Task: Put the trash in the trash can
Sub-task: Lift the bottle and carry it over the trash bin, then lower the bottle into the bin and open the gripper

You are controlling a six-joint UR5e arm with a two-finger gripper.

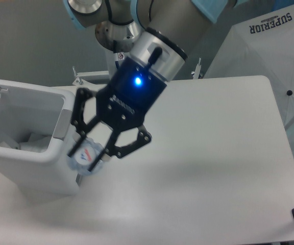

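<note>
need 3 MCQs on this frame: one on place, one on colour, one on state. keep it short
1. Where is the held bottle?
A. in front of the trash can's near right corner
B. lying on the table's right edge
C. deep inside the bin

2. What colour is the light on the gripper body?
A. red
B. blue
C. green

3. What is the state of the trash can?
A. lid closed
B. tipped on its side
C. open, with white trash inside

Key: 1 A, the bottle sits between the fingers just outside the bin's corner. 2 B, a blue dot glows on the black body. 3 C, the opening is exposed and pale crumpled material shows inside.
</note>
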